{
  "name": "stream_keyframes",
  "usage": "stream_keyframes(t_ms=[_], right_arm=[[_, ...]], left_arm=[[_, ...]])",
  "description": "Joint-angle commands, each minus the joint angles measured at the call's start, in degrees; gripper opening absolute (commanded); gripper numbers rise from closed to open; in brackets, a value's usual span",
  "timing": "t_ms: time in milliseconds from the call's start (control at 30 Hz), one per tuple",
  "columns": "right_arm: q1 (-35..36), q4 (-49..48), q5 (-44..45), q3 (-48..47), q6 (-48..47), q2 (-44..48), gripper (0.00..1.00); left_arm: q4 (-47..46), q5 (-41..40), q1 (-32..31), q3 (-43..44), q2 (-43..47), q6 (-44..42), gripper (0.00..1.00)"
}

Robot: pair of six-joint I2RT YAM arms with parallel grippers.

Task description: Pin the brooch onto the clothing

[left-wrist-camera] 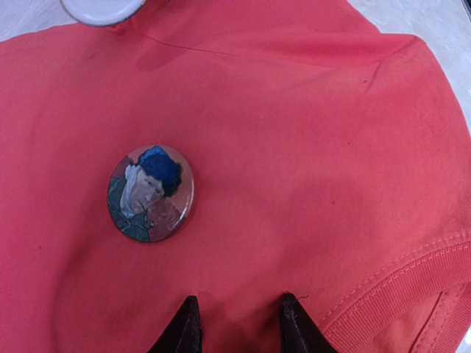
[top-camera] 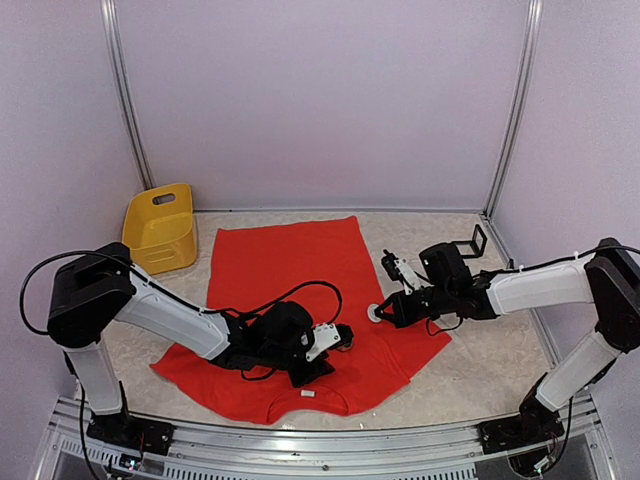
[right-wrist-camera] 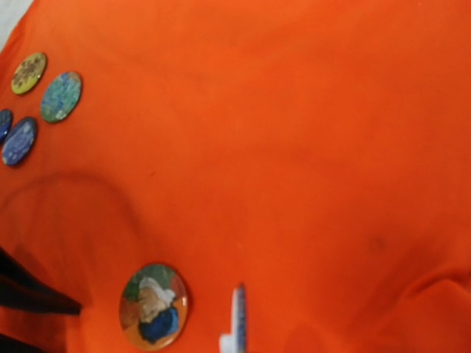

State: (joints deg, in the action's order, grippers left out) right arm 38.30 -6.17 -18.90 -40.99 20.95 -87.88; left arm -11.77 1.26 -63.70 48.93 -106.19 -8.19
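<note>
Red-orange cloth covers the middle of the table [top-camera: 480, 370]: the T-shirt [top-camera: 285, 265] lies flat with its neck toward the arms. A yellow bin [top-camera: 160, 228] stands near its far left corner. The left gripper [left-wrist-camera: 239, 323], its fingers narrowly parted, rests on the shirt near the collar, with a portrait brooch [left-wrist-camera: 151, 193] lying just ahead. The right gripper [top-camera: 383, 312] is closed on a white-faced brooch [top-camera: 374, 313] at the shirt's right edge. Four small badges [right-wrist-camera: 60, 96] lie elsewhere on the cloth.
</note>
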Motion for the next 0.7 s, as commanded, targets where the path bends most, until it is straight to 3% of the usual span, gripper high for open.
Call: stream_keyframes(t_ms=[0, 133, 300, 500, 667], right_arm=[[0.8, 2.08, -0.54, -2.16, -1.07, -0.5, 0.0], [0.94, 2.2, -0.58, -2.07, -1.51, -0.08, 0.0], [3.07, -3.17, -1.57, 0.79, -4.53, 0.72, 0.0], [9.5, -10.46, 1.78, 2.86, -14.78, 0.48, 0.0], [9.64, -15.62, 0.49, 6.0, -15.66, 0.28, 0.0]], left_arm=[[0.91, 1.95, -0.25, 0.45, -2.63, -0.91, 0.26], [0.92, 3.12, -0.31, -0.02, -2.25, -0.82, 0.0], [-2.73, 4.03, -0.47, -1.41, 1.28, 0.09, 0.0], [-4.35, 4.93, -0.33, -1.73, 4.68, 1.0, 0.0], [-7.39, 3.86, -0.29, -3.79, 6.14, 4.22, 0.0]])
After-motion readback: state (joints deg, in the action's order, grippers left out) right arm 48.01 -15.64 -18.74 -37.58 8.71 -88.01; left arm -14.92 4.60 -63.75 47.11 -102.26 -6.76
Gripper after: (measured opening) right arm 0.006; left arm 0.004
